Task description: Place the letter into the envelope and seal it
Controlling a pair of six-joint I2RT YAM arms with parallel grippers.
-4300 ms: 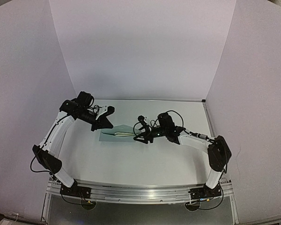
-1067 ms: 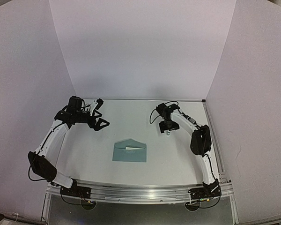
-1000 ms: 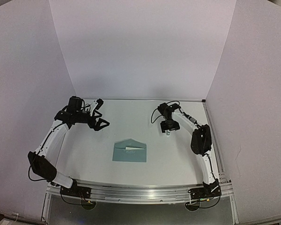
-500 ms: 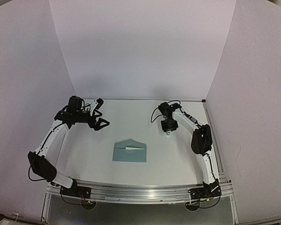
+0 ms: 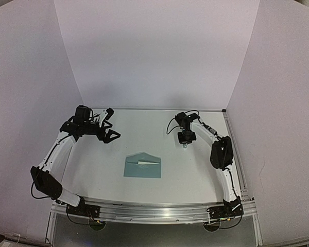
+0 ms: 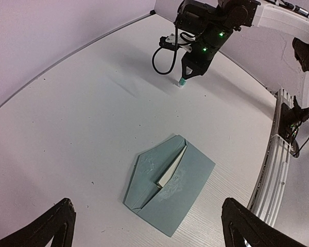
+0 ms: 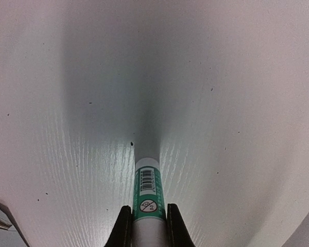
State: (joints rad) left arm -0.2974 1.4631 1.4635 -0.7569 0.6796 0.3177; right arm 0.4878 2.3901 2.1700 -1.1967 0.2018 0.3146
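While left hand (image 5: pixel 112 123) hung wide open at far left, right hand (image 7: pixel 147 221) had narrowed from open to clamped on green-labelled tube (image 7: pixel 147 198), likely glue stick, tip down on counter (image 5: pixel 144 128) at far right. Judged meaning: insertion done, sealing step starting. Envelope (image 5: pixel 142 165) lay flat mid-counter, well apart from both hands, flap unsealed, pale edge of letter (image 6: pixel 171 170) showing in its mouth. Counter white, faintly speckled. Pale lilac walls (image 5: pixel 154 51) on three sides.

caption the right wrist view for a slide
The right gripper grips a green-labelled tube standing on the white table.
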